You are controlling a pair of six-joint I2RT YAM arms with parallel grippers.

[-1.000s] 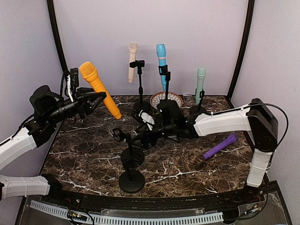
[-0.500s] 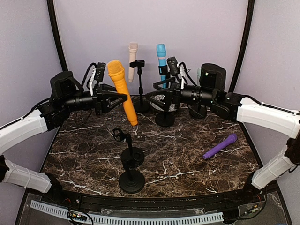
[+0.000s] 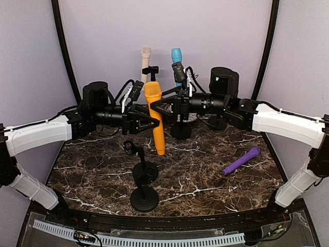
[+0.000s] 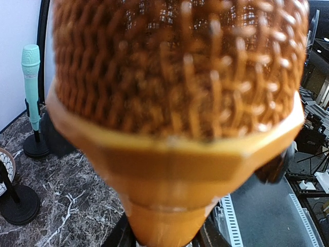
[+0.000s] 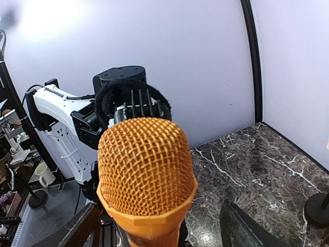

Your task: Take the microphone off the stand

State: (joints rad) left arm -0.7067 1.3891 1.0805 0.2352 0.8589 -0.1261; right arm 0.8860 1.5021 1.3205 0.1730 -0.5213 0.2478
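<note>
The orange microphone (image 3: 156,121) hangs nearly upright over the middle of the table, head up, and my left gripper (image 3: 152,121) is shut on its handle from the left. Its mesh head (image 4: 175,77) fills the left wrist view. My right gripper (image 3: 165,106) faces it from the right and is open. In the right wrist view the head (image 5: 145,170) sits between the spread fingers (image 5: 82,229), which are not touching it. Below and in front, the black stand (image 3: 139,159) with its clip (image 3: 129,147) is empty.
A second black stand base (image 3: 144,199) sits near the front edge. A beige microphone (image 3: 146,55) and a blue one (image 3: 176,54) stand in holders at the back. A teal microphone (image 4: 31,77) stands at the back right. A purple microphone (image 3: 241,160) lies on the marble at the right.
My left arm has swung the orange microphone rightward to the centre and turned it upright. My right arm has risen from the stands, and its open fingers now stand on either side of the microphone's head.
</note>
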